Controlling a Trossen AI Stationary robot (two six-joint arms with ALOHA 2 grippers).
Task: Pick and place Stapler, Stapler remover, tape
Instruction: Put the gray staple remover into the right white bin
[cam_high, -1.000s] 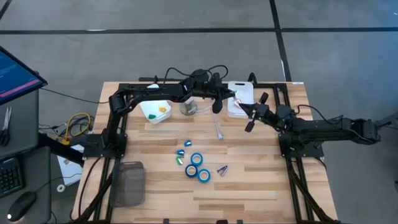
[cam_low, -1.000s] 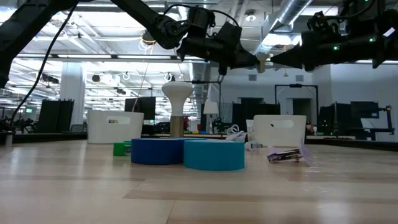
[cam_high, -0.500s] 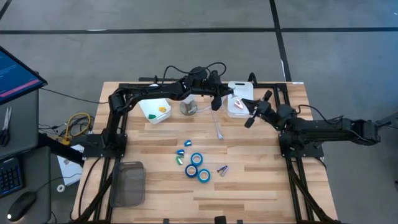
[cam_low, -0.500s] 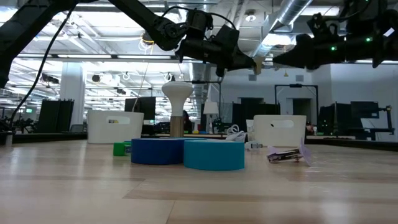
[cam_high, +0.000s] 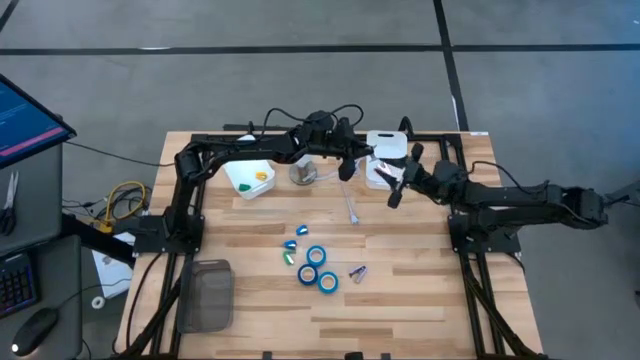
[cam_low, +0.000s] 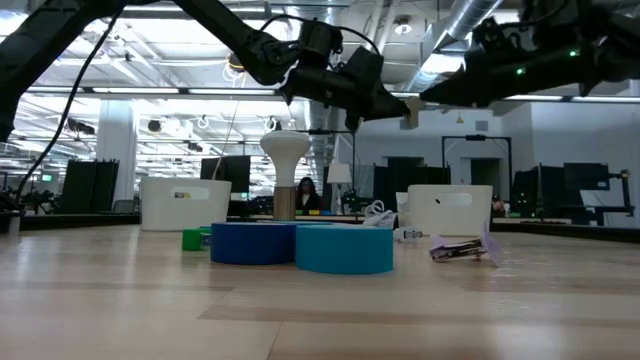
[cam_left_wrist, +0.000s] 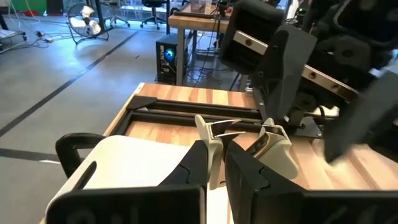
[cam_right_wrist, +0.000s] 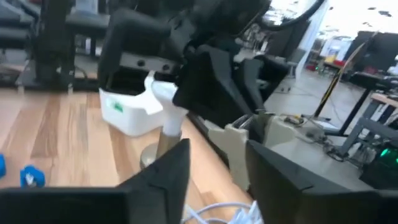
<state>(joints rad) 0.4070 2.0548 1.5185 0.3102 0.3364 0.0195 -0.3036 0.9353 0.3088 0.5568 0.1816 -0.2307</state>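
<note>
Handover above the white bin (cam_high: 385, 160)
You had the left gripper (cam_left_wrist: 216, 163) clenched on a pale stapler remover (cam_left_wrist: 211, 140), right gripper (cam_high: 397, 180) spread to receive it (tape (cam_high: 316, 268) lay mid-table, untouched)

Three tape rolls (cam_high: 317, 268) sitting mid-surface (cam_high: 400, 300); both tools meeting above the far bin (cam_high: 386, 146).

Both arms are raised near the table's far edge, left gripper (cam_high: 377, 152) clamped shut, right gripper (cam_high: 398, 177) spread open just beside it.
</note>
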